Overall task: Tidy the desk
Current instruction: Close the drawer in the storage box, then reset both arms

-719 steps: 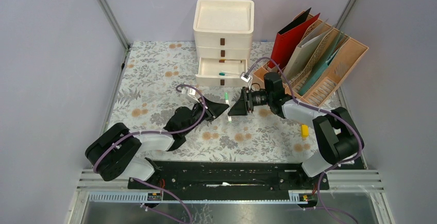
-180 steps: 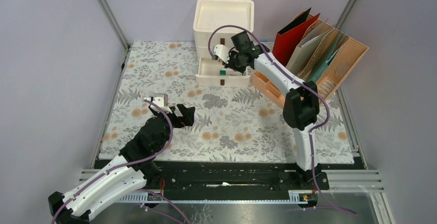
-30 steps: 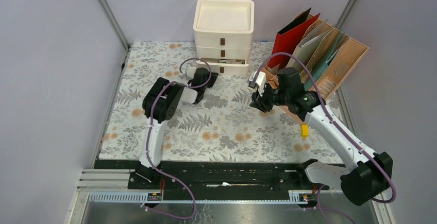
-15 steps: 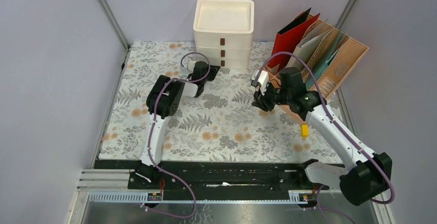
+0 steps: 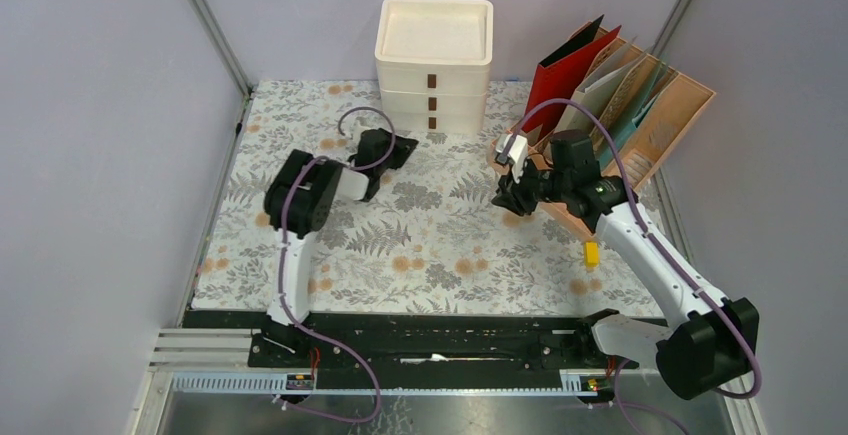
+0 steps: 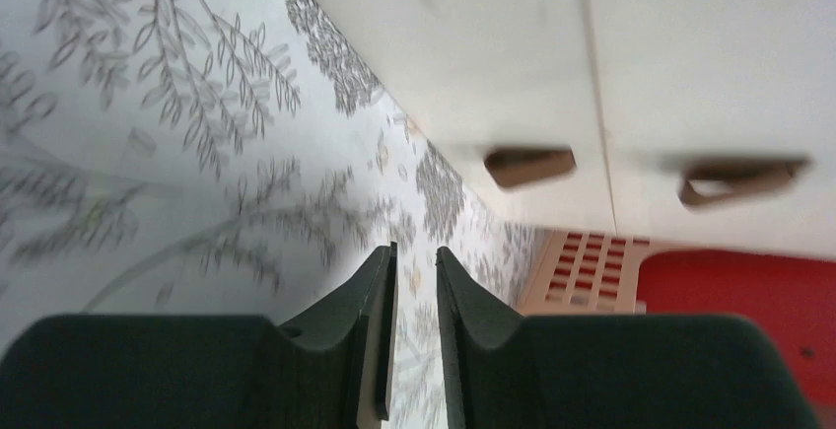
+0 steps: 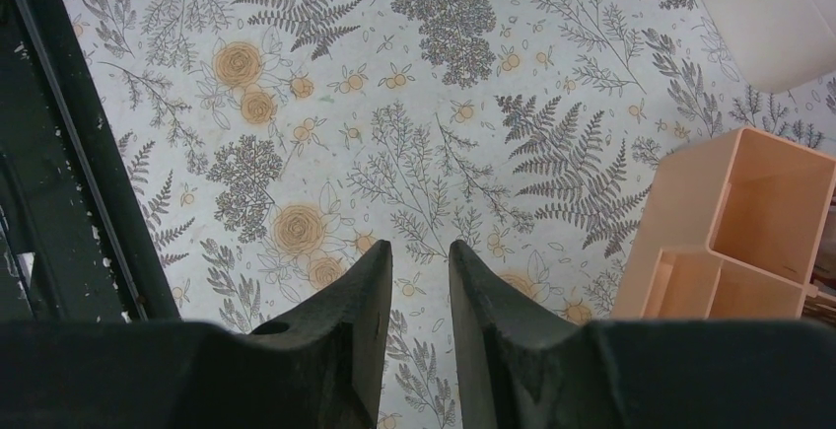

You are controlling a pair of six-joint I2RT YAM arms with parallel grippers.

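The desk (image 5: 440, 255) is a tabletop under a pale cloth with ferns and orange flowers. My left gripper (image 5: 400, 151) lies low on the cloth just in front of the white drawer unit (image 5: 433, 65), whose three drawers are all shut. In the left wrist view its jaws (image 6: 414, 251) stand nearly together with nothing between them, pointing along the drawer fronts (image 6: 493, 54). My right gripper (image 5: 505, 196) hovers over the cloth left of the peach file rack (image 5: 640, 145); its jaws (image 7: 421, 247) are nearly together and empty.
The file rack holds a red folder (image 5: 560, 80) and several other folders; its small front compartments (image 7: 730, 212) show in the right wrist view. A small yellow object (image 5: 591, 253) lies on the cloth at the right. Metal rails frame the desk (image 5: 215, 205).
The bottom drawer, open with pens inside earlier, is now shut. My left gripper has drawn back a little from the drawer front. My right gripper has shifted slightly right.
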